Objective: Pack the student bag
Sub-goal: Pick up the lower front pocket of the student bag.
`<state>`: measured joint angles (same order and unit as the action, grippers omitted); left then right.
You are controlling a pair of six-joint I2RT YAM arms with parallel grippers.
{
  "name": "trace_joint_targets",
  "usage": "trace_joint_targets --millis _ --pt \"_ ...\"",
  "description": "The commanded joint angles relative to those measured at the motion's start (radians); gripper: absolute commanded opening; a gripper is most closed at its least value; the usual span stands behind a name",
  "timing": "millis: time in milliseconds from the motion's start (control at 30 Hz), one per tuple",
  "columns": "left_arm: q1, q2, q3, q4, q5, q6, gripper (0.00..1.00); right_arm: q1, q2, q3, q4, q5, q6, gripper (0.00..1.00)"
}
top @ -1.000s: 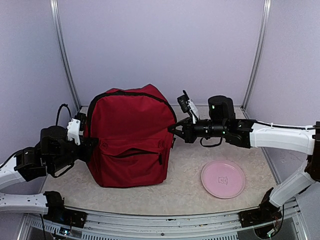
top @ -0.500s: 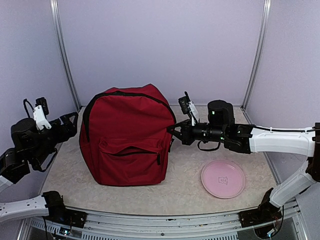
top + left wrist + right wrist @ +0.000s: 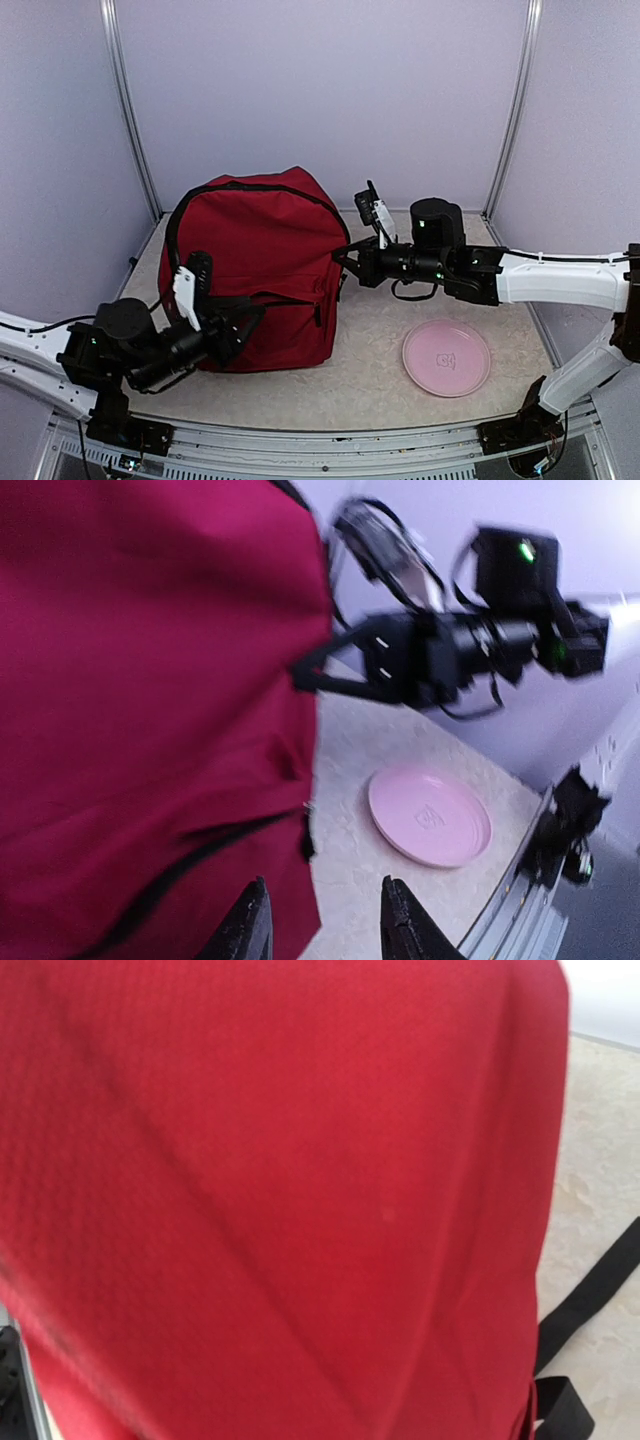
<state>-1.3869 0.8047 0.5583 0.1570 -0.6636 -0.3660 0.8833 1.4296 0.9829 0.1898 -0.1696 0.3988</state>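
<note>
The student bag (image 3: pixel 265 235), dark red with black zippers, stands upright left of the middle and fills the left half of the left wrist view (image 3: pixel 150 680) and most of the right wrist view (image 3: pixel 280 1200). My left gripper (image 3: pixel 243 322) is low in front of its front pocket, open, with nothing between the fingers (image 3: pixel 322 925). Just beyond the left fingertip (image 3: pixel 250 925) is the pocket's black zip pull (image 3: pixel 308 845). My right gripper (image 3: pixel 345 263) is shut, its tips against the bag's right side (image 3: pixel 300 670). Its own fingers are hidden in the right wrist view, so I cannot tell whether it pinches fabric.
A pink plate (image 3: pixel 446 358) lies flat on the table to the right of the bag, also in the left wrist view (image 3: pixel 430 815). A black strap (image 3: pixel 590 1290) trails on the table behind the bag. Pale walls close in the back and sides.
My left arm has swung from the bag's far left side round to its front, low near the pocket, and its jaws have widened. The right arm and bag have barely moved.
</note>
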Motion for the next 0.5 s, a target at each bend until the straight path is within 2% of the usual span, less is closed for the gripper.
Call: trace_joint_targets --millis 0,167,300,400,467 --pt "-0.121 0.252 0.097 0.173 -0.06 0.149 0.37 0.019 0.015 0.056 0.053 0.059 0.02 0.0" --pt "-0.015 0.519 0.187 0.167 0.179 0.017 0.41 0.058 0.032 0.079 0.036 0.107 0.009 0.0" --pt "0.07 0.607 0.203 0.127 0.215 -0.11 0.41 0.075 0.027 0.082 0.031 0.119 -0.001 0.0" --pt "0.1 0.629 0.197 0.106 0.189 -0.174 0.41 0.082 0.018 0.077 0.032 0.127 -0.004 0.0" --pt "0.115 0.65 0.194 0.117 0.199 -0.188 0.45 0.084 0.018 0.076 0.038 0.128 -0.006 0.0"
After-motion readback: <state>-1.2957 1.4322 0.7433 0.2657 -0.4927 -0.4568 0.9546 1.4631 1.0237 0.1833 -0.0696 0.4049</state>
